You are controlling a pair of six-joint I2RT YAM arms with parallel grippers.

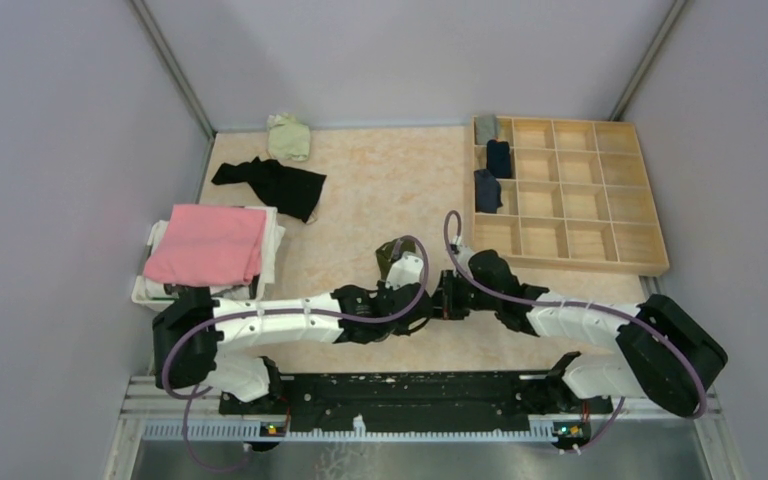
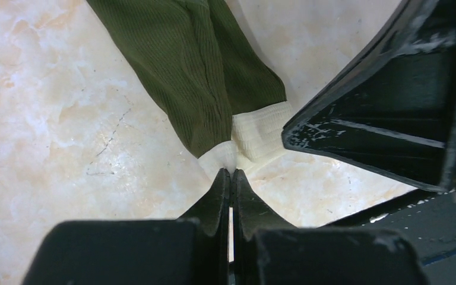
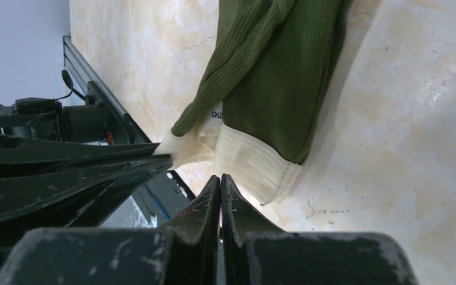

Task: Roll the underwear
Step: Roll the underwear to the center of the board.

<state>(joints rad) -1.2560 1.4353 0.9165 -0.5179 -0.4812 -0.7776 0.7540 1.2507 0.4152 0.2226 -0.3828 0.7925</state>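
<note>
An olive green underwear (image 1: 396,262) with a cream waistband (image 2: 255,133) lies on the marbled table between my two arms. My left gripper (image 2: 231,171) is shut, with a fold of that waistband pinched at its tips. My right gripper (image 3: 220,177) is also shut, its tips meeting at the waistband's other corner (image 3: 255,163). In the left wrist view, the right gripper's fingers (image 2: 386,130) touch the waistband from the right. In the top view both grippers (image 1: 430,300) meet just below the garment, and their bodies hide its lower edge.
A wooden compartment tray (image 1: 600,200) at the back right holds rolled pieces (image 1: 498,158) in its left column. A dark garment (image 1: 275,183) and a pale green one (image 1: 288,137) lie at the back left. Folded pink cloth (image 1: 208,243) rests on a white basket (image 1: 150,290).
</note>
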